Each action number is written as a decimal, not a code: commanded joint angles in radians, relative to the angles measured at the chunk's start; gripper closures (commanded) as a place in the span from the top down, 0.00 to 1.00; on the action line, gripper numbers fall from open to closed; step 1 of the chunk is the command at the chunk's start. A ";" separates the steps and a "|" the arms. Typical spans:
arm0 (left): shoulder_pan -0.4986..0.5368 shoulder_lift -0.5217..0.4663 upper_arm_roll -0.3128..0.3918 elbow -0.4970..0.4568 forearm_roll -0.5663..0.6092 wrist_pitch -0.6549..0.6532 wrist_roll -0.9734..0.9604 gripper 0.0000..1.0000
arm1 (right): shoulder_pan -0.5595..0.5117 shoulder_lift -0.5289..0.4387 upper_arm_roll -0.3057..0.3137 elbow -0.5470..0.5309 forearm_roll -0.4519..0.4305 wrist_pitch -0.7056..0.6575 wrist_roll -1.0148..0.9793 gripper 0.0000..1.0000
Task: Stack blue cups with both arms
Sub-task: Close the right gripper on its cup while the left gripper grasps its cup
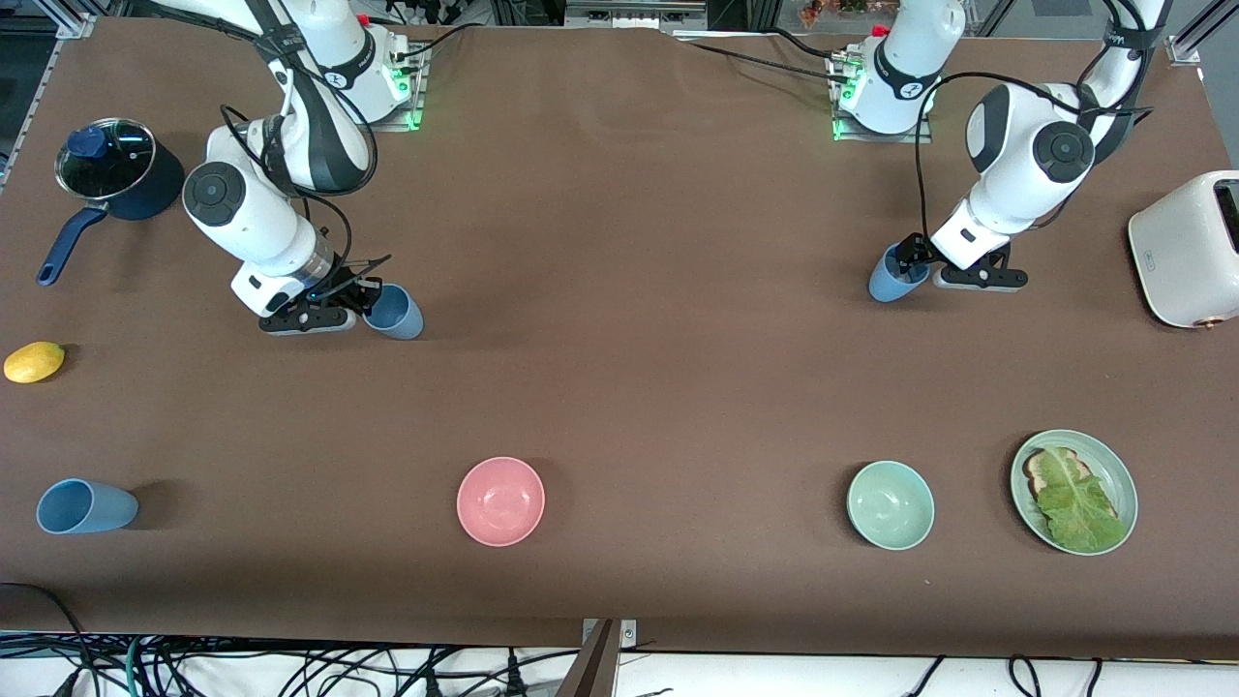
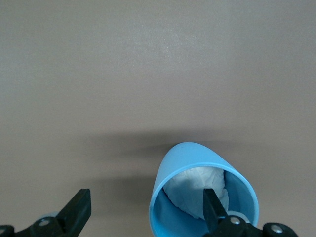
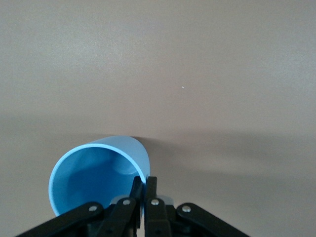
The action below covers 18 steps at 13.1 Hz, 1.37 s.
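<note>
1. Nearest the front camera there's a row of stuff: a blue cup lying on its side [image 1: 85, 506] at the right arm's end of the desk [image 1: 619, 387], then a pink bowl [image 1: 500, 500], a pale green bowl [image 1: 891, 504], and a green plate [image 1: 1121, 469] with toast and a lettuce leaf [image 1: 1076, 501] toward the left arm's end. All well apart from each other.
2. Next up is a wide bare strip of brown desk, with only a lemon [image 1: 34, 362] by the edge at the right arm's end.
3. The right claw [image 1: 366, 293] is pinched together on the rim of a second blue cup [image 1: 395, 312], one finger inside and one outside, cup tilted.
4. The left claw [image 1: 916, 257] is spread wide, with one finger [image 2: 213, 207] inside a third blue cup with a whitish inside [image 1: 891, 275] and the other finger off to the side, not touching.
5. A white toaster [image 1: 1186, 249] sits near the left arm at the desk's edge.
6. Farthest back, a navy saucepan with a glass lid [image 1: 114, 175] sits beside the right arm.
</note>
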 commanded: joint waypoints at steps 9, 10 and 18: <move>0.016 0.078 -0.007 -0.027 0.026 0.136 0.003 0.88 | 0.004 -0.033 0.001 -0.007 0.001 0.001 0.006 0.00; 0.019 0.074 -0.007 -0.027 0.026 0.137 0.003 0.81 | 0.004 -0.033 0.001 -0.007 0.001 0.001 0.006 0.00; 0.020 0.075 -0.007 -0.029 0.026 0.137 -0.003 0.08 | 0.004 -0.033 0.001 -0.007 0.001 0.001 0.009 0.00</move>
